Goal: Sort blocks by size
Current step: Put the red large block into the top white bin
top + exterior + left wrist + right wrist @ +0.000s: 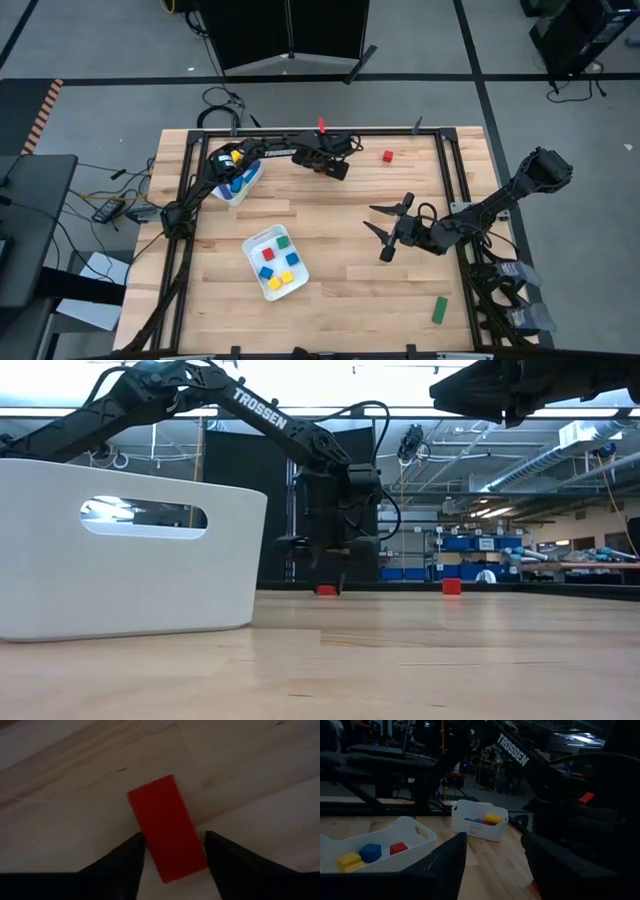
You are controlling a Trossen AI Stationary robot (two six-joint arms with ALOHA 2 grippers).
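Straddling a red bar
Left end effector fingers apart beside it on tabletop; right end effector open.

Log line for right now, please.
left hand: straddling red bar, not clamped | right hand: open, mid-table, empty | green bar: loose

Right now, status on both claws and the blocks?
Left claw straddling long red block at far edge, closing, not yet gripping. Right claw open, idle mid-table. Small red cube and green bar still loose. Nothing blocking.
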